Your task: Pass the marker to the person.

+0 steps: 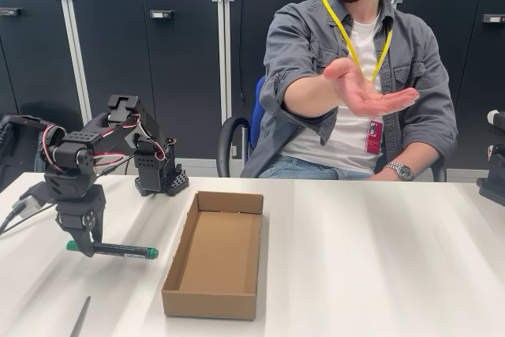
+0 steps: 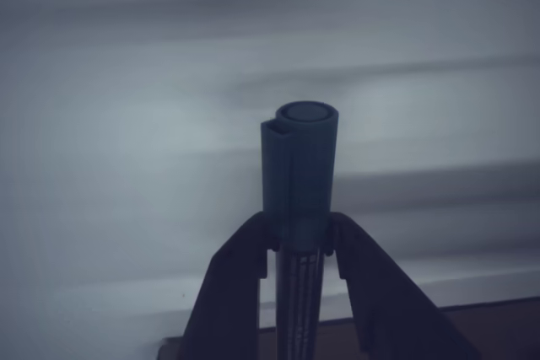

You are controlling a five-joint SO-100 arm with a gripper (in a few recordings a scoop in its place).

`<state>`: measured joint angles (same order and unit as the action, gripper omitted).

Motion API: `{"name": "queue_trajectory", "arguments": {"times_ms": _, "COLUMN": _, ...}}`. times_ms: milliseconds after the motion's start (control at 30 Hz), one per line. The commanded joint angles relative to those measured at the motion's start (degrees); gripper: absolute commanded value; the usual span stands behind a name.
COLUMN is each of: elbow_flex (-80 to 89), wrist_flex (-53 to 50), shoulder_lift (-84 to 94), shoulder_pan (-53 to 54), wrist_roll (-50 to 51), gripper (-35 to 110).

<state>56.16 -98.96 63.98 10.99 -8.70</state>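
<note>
The hand (image 1: 88, 247) pinches the marker (image 1: 114, 250), which lies level between its fingers, most of the barrel reaching right of the hand in the fixed view, just above the bench (image 1: 379, 274). In the wrist view the marker's green cap (image 2: 299, 170) juts past the fingertips (image 2: 253, 242).

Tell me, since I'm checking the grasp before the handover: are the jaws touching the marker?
Touching. In the wrist view both jaws press against the marker just below its cap, no gap on either side. The fixed view shows the gripper carrying it level above the table.
</note>
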Motion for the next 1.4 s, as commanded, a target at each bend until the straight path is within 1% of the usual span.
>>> {"name": "queue_trajectory", "arguments": {"times_ms": 0, "elbow_flex": 0.1, "wrist_flex": -0.4, "shoulder_lift": 8.7, "shoulder_pan": -0.4, "wrist_roll": -1.0, "gripper": -5}}
{"name": "queue_trajectory", "arguments": {"times_ms": 567, "elbow_flex": 1.1, "wrist_flex": 1.8, "shoulder_lift": 35.7, "shoulder_pan": -8.3, "wrist_roll": -2.1, "gripper": -5}}
{"name": "queue_trajectory", "arguments": {"times_ms": 733, "elbow_flex": 0.5, "wrist_flex": 4.8, "shoulder_lift": 41.7, "shoulder_pan": -10.0, "wrist_roll": -1.1, "gripper": -5}}
{"name": "queue_trajectory", "arguments": {"times_ms": 800, "elbow_flex": -1.2, "wrist_flex": 5.6, "shoulder_lift": 43.3, "shoulder_pan": -10.9, "wrist_roll": -1.3, "gripper": -5}}
{"name": "queue_trajectory", "arguments": {"times_ms": 933, "elbow_flex": -7.6, "wrist_flex": 3.3, "shoulder_lift": 45.5, "shoulder_pan": -14.1, "wrist_roll": -3.3, "gripper": -5}}
{"name": "queue_trajectory", "arguments": {"times_ms": 1033, "elbow_flex": -11.4, "wrist_flex": 3.6, "shoulder_lift": 47.2, "shoulder_pan": -17.0, "wrist_roll": -5.4, "gripper": -5}}
{"name": "queue_trajectory", "arguments": {"times_ms": 1167, "elbow_flex": -15.5, "wrist_flex": 10.6, "shoulder_lift": 48.3, "shoulder_pan": -21.2, "wrist_roll": -9.1, "gripper": -5}}
{"name": "queue_trajectory", "arguments": {"times_ms": 1367, "elbow_flex": -19.4, "wrist_flex": 26.1, "shoulder_lift": 46.2, "shoulder_pan": -28.0, "wrist_roll": -15.0, "gripper": -5}}
